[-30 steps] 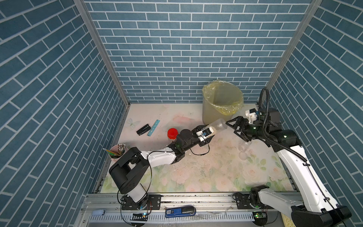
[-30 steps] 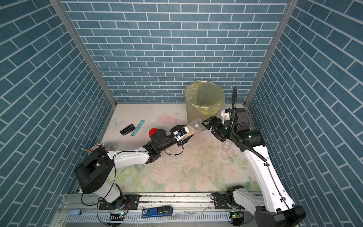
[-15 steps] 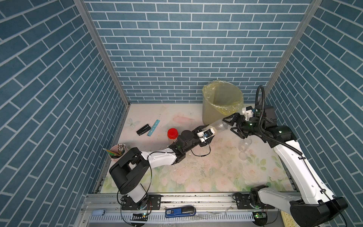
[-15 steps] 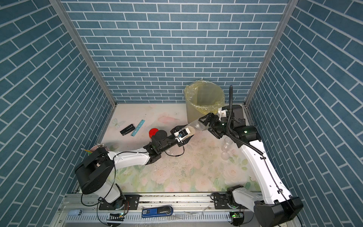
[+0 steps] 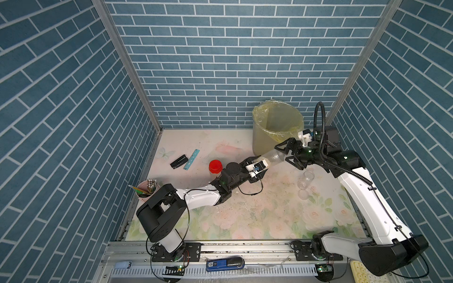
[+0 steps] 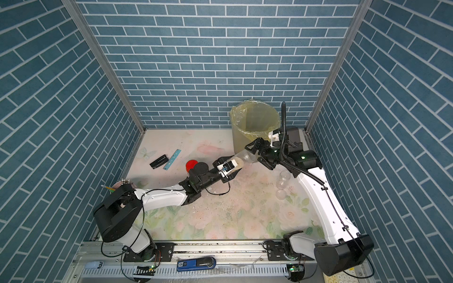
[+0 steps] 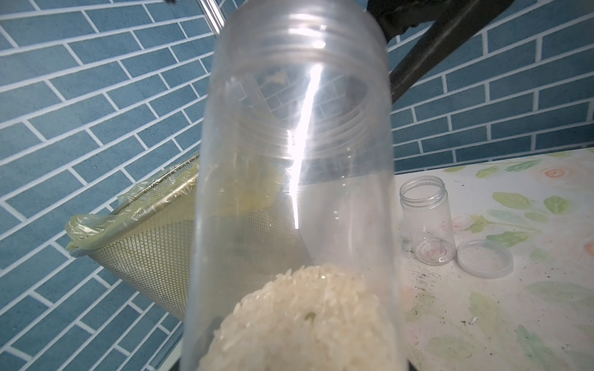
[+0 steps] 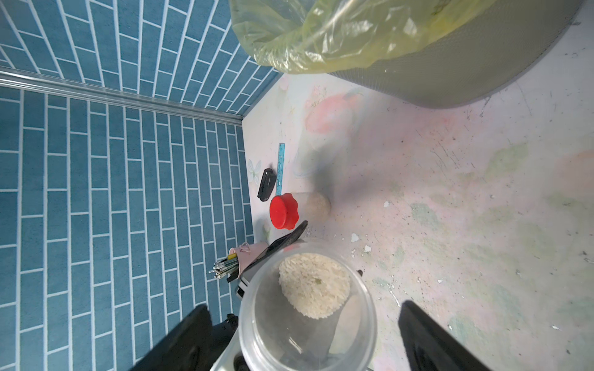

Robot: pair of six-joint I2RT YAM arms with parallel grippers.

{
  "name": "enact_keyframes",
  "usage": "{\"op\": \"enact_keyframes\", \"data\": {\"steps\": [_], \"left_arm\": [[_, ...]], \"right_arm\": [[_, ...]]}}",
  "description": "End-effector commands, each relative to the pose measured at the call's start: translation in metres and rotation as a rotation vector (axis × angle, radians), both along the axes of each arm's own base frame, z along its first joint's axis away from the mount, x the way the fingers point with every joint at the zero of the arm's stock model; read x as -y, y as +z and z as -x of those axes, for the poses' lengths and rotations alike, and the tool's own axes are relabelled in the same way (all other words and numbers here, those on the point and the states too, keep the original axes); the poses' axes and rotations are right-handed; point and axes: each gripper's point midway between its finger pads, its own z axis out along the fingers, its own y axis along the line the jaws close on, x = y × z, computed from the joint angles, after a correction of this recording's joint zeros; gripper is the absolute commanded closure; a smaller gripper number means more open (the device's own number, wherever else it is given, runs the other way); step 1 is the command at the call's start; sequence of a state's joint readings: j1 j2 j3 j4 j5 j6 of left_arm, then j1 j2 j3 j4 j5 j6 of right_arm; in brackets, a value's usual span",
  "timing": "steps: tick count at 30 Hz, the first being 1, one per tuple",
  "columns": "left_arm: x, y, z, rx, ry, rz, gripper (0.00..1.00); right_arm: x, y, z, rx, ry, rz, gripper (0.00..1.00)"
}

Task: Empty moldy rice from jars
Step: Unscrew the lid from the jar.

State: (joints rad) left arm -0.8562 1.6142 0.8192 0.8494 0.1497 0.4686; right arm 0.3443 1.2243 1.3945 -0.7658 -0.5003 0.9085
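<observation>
My left gripper [image 5: 257,167] is shut on the base of a clear, lidless jar [image 5: 274,156], held tilted above the mat with its mouth toward the right arm. A clump of moldy rice [image 7: 305,321] sits at the jar's bottom, also seen through the mouth [image 8: 313,289]. My right gripper [image 5: 285,155] is open, its jaws wide on either side of the jar's mouth [image 8: 305,334] without touching it. A second jar with a red cap [image 5: 215,167] stands on the mat with rice inside [image 8: 316,205]. A third jar [image 5: 305,180] stands empty and open, its clear lid [image 7: 484,258] lying beside it.
A mesh bin [image 5: 277,127] lined with a yellow bag stands at the back, just behind the right gripper. A pink pencil cup [image 5: 147,190] is by the left wall. A black object [image 5: 179,161] and a blue ruler [image 5: 191,159] lie at the back left. White crumbs dot the mat.
The right gripper's jaws have spread wider around the jar's mouth, and its wrist has shifted slightly toward the bin. The left arm and the jar have stayed in place.
</observation>
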Motion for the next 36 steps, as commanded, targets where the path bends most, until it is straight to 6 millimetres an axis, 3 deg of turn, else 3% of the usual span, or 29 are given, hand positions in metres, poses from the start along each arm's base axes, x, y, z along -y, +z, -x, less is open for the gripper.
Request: {"op": "enact_keyframes", "data": {"steps": [1,16,29,36], "left_arm": [[-0.002,0.019,0.004,0.044,-0.005,0.044,0.79],[-0.002,0.018,0.005,0.042,-0.005,0.042,0.79],[-0.002,0.016,0.004,0.038,-0.005,0.035,0.79],[-0.002,0.015,0.004,0.036,-0.003,0.032,0.79]], "right_arm": [[-0.005,0.007,0.004,0.023,0.040,0.007,0.08],[-0.011,-0.001,0.005,0.021,0.079,0.033,0.13],[-0.014,-0.003,0.005,0.024,0.111,0.031,0.23],[-0.013,-0.005,0.006,0.031,0.122,0.048,0.33]]}}
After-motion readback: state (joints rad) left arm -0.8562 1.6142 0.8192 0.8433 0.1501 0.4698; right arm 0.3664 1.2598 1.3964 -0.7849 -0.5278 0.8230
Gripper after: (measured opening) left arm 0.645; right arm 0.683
